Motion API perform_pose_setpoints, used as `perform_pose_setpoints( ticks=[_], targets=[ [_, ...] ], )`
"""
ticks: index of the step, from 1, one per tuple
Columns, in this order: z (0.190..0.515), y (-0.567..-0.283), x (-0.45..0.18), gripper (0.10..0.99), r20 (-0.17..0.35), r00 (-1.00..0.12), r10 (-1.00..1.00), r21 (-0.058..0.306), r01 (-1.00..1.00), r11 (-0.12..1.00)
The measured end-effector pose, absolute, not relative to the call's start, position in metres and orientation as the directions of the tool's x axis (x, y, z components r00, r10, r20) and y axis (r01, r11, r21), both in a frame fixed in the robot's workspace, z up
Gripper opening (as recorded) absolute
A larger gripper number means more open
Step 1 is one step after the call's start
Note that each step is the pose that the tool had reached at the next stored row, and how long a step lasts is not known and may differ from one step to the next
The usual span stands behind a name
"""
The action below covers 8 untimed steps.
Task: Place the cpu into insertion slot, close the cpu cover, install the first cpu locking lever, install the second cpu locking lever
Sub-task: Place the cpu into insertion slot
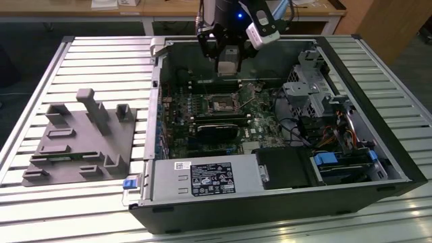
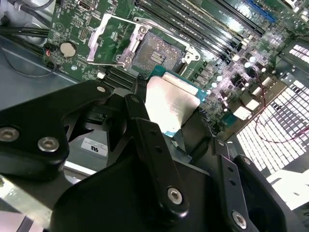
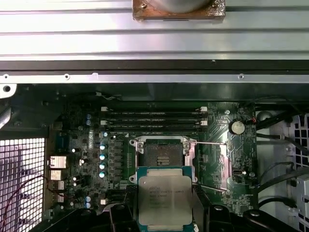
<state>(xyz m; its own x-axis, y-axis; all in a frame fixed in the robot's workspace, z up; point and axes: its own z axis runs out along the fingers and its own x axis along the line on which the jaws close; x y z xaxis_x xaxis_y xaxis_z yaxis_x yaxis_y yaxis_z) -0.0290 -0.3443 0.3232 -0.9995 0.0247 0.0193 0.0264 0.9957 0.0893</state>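
Got the cpu (image 3: 165,199) pinched by opposite edges in the gripper (image 1: 228,65), clamped snug around it and hanging above the green board (image 2: 72,26). In the exterior view, can spot the insertion slot (image 1: 223,104) bare at about 6 o'clock from the gripper. Can see the cpu cover (image 2: 95,46) flipped up beside it. Also got a grey fixture plate (image 1: 81,136) at 9 o'clock from the case (image 1: 270,202).

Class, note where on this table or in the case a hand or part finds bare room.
Bare slats of the table lie beyond the grey fixture and to the exterior view's right of the case. Inside is crowded: cables, drive bays, and the gripper holding the cpu near the insertion slot.
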Motion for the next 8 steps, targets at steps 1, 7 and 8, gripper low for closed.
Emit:
perform_pose_setpoints(
  ticks=[1,7,8],
  targets=[
    [0.322,-0.344,-0.029,0.537,0.019,-1.0,0.025,0.089,0.026,0.996],
    [0.312,-0.344,-0.029,0.537,0.019,-1.0,0.025,0.089,0.026,0.996],
    [0.311,-0.344,-0.029,0.537,0.019,-1.0,0.025,0.089,0.026,0.996]
  ],
)
